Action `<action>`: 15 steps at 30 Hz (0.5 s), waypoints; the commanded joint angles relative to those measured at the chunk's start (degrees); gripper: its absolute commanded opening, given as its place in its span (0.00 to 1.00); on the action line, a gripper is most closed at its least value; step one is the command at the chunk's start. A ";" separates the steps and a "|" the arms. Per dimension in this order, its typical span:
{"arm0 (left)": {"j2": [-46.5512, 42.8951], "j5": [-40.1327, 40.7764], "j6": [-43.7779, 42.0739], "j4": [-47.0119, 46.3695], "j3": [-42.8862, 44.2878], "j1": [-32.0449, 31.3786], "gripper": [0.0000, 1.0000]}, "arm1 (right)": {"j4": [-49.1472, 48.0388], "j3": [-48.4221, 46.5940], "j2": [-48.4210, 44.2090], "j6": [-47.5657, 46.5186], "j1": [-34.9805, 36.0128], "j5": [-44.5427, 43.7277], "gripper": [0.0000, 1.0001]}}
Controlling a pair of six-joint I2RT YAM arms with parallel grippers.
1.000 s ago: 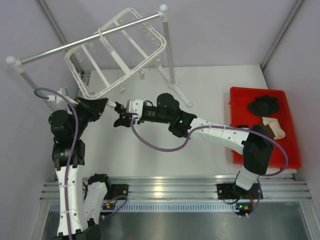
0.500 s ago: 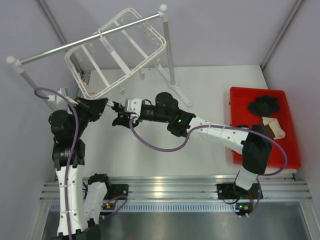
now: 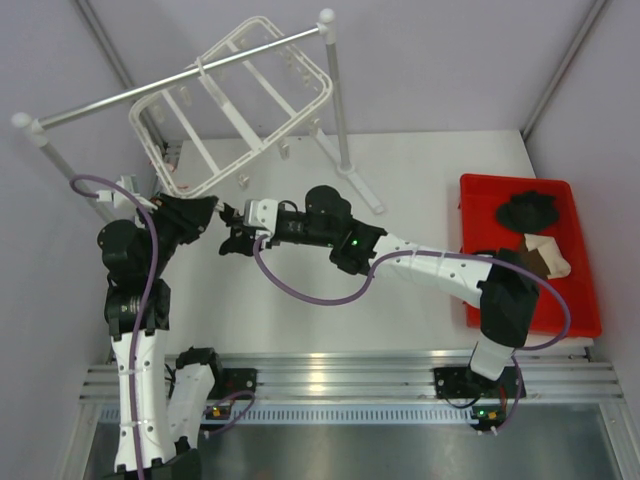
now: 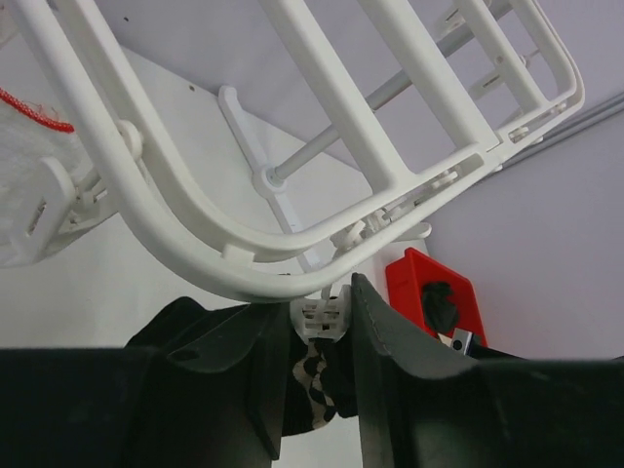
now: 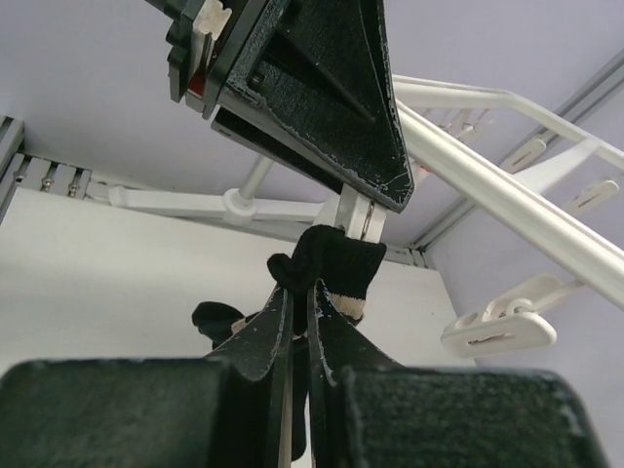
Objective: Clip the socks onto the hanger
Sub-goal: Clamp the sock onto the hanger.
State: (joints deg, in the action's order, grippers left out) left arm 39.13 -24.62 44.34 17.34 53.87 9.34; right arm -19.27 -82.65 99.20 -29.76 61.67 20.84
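Over the worktop's far left corner hangs one hanger (image 4: 333, 88), a rigid white plastic frame of straight bars and rounded corners. My left gripper (image 3: 213, 214) stands with its two black fingers either side of one small white clip (image 4: 322, 318) under the frame's rim; whether they press it I cannot tell. Just to its right, my right gripper (image 5: 296, 291) is pinched tight on one limp black sock (image 5: 330, 261), bunched just under that clip, and at the right edge one square-cornered red bin (image 3: 478, 205) holds a second, crumpled black sock (image 3: 530, 211).
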 commanded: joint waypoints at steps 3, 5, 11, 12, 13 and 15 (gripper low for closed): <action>-0.72 -2.80 -1.71 3.75 0.10 -0.12 0.46 | -1.83 -2.78 -1.55 0.67 0.65 -0.36 0.00; -0.99 -3.59 -2.15 4.19 0.36 -0.12 0.51 | -1.83 -2.34 -1.99 1.54 0.21 -1.15 0.00; -3.88 -7.36 -3.91 4.72 1.42 -0.12 0.54 | -1.13 -1.29 -3.40 5.06 -2.08 -2.38 0.00; -4.59 -7.89 -4.26 4.80 1.59 -0.03 0.54 | -0.86 -1.11 -3.83 5.41 -2.69 -2.47 0.00; -5.03 -8.33 -4.52 5.15 1.68 -0.11 0.55 | -0.77 -0.93 -4.10 5.59 -3.04 -2.56 0.00; -6.52 -9.30 -5.40 6.12 2.12 -0.03 0.55 | -0.51 -0.76 -4.45 6.38 -4.01 -2.56 0.00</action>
State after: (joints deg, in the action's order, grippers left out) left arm 34.89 -30.61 41.15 23.49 53.89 9.32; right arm -18.79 -82.59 98.63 -26.02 59.55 18.96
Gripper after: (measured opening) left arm 0.547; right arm 0.024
